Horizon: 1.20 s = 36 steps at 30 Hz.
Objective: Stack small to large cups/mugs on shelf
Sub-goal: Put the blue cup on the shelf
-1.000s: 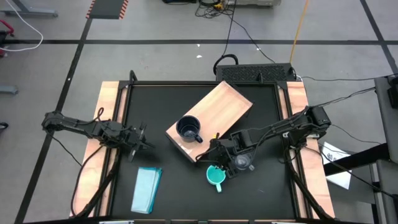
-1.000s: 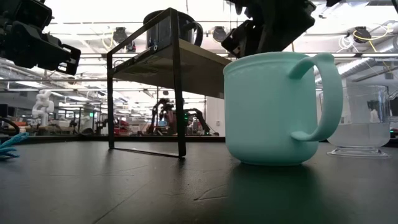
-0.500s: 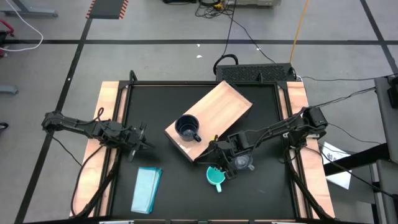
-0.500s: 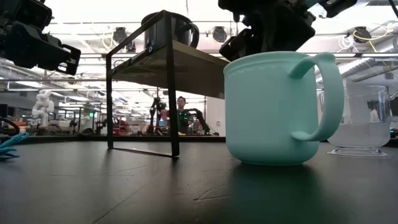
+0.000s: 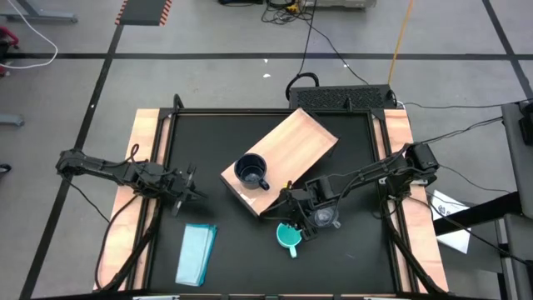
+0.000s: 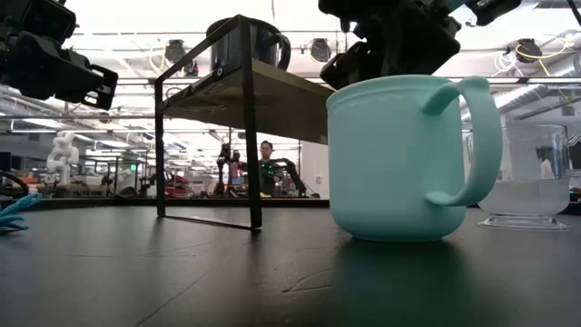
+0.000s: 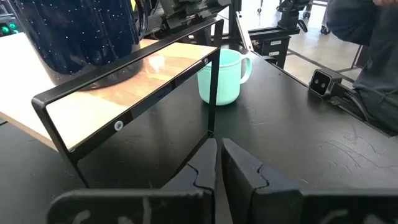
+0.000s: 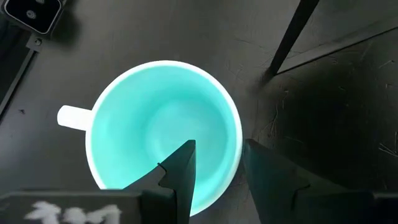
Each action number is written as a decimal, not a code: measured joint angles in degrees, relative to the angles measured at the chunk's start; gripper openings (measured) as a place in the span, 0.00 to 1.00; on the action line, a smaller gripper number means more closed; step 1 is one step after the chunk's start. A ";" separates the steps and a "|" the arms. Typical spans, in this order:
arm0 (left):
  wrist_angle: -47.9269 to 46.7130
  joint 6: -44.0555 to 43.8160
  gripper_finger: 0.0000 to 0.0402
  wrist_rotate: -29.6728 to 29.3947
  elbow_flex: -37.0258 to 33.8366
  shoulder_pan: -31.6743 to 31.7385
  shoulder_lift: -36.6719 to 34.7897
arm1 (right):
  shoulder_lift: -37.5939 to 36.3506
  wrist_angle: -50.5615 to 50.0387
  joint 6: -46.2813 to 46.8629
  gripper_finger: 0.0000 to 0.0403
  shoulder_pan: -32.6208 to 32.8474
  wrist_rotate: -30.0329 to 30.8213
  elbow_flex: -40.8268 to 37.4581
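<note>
The right gripper (image 8: pixel 214 165), jaws apart astride its rim, hung over the turquoise mug (image 5: pixel 289 237) on the surface near the shelf (image 5: pixel 291 150); rigid, light, probably slick, best pinched by the wall.

A flat pale-teal cloth (image 5: pixel 196 253) lies on the black table (image 5: pixel 241 250), near its front left corner. A small black camera (image 7: pixel 321 82) sits on the table's edge. Far across the room, a person (image 6: pixel 265 163) stands.
</note>
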 joint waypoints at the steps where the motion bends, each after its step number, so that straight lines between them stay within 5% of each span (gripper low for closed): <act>1: 0.00 0.00 0.06 0.00 0.00 0.00 -0.01 | -0.02 0.07 -0.17 0.32 0.00 0.00 -0.12; 19: -0.02 -0.11 0.06 0.00 0.00 0.00 0.00 | -0.04 2.96 -0.11 0.31 -0.02 -0.04 -2.52; 31: -0.02 -0.07 0.06 0.00 0.00 0.00 0.00 | -0.04 2.47 -0.43 0.04 -0.02 -0.05 -2.52; 36: -0.04 -0.09 0.06 0.00 0.00 0.00 0.00 | -0.04 2.21 -0.56 0.02 -0.02 -0.04 -2.52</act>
